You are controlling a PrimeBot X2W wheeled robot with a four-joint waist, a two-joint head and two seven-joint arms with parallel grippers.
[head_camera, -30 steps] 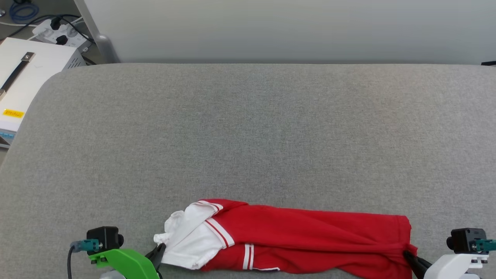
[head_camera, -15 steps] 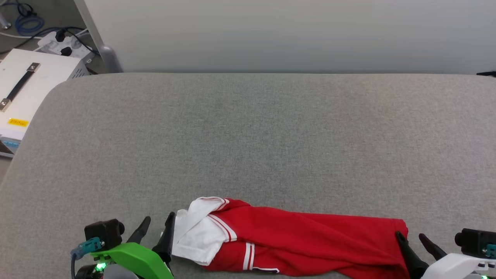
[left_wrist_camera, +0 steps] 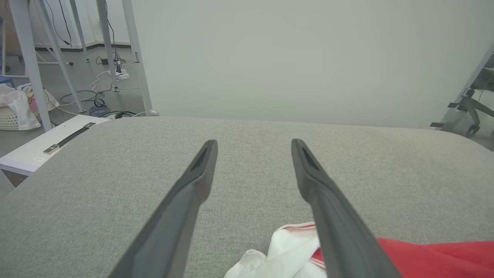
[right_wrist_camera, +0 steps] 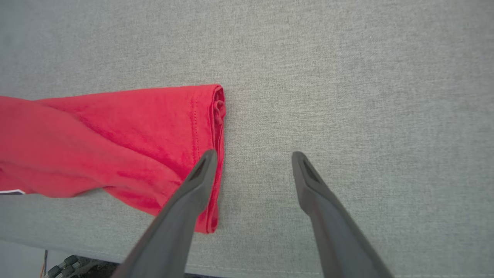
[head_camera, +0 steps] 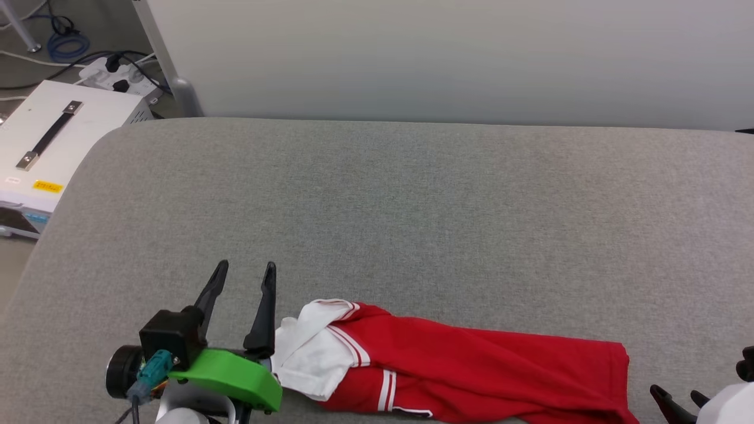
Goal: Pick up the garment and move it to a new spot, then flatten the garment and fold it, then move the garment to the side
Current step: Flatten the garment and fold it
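The garment (head_camera: pixel 471 368) lies in a long rumpled band along the near side of the grey cloth-covered table (head_camera: pixel 412 206), its white sleeve with striped trim towards the robot's left and its red hem towards the right. A scrap of black print shows at its near side.

The left gripper (head_camera: pixel 246 266) stands just beside the sleeve end, its two fingers spread wide with nothing between them and pointing towards the far edge. In the left wrist view the left gripper (left_wrist_camera: pixel 253 142) frames bare table, and one finger crosses in front of the garment (left_wrist_camera: pixel 285 247); I cannot tell whether it touches the cloth.

The right gripper (head_camera: pixel 675 391) sits just past the hem corner at the lower right, spread wide too and holding nothing. In the right wrist view the right gripper (right_wrist_camera: pixel 253 153) has one finger over the hem of the garment (right_wrist_camera: pixel 115 139) and the other over bare table.

A white box (head_camera: pixel 53 141) with a dark strap handle stands shut beside the table's left corner. A basket (left_wrist_camera: pixel 11 116) on the floor far to the left holds pale cloth.

The hem end lies close to the table's near edge. A broad stretch of grey runs from the garment to the far edge, where a pale wall (head_camera: pixel 442 53) rises, and more grey lies to the right of the hem
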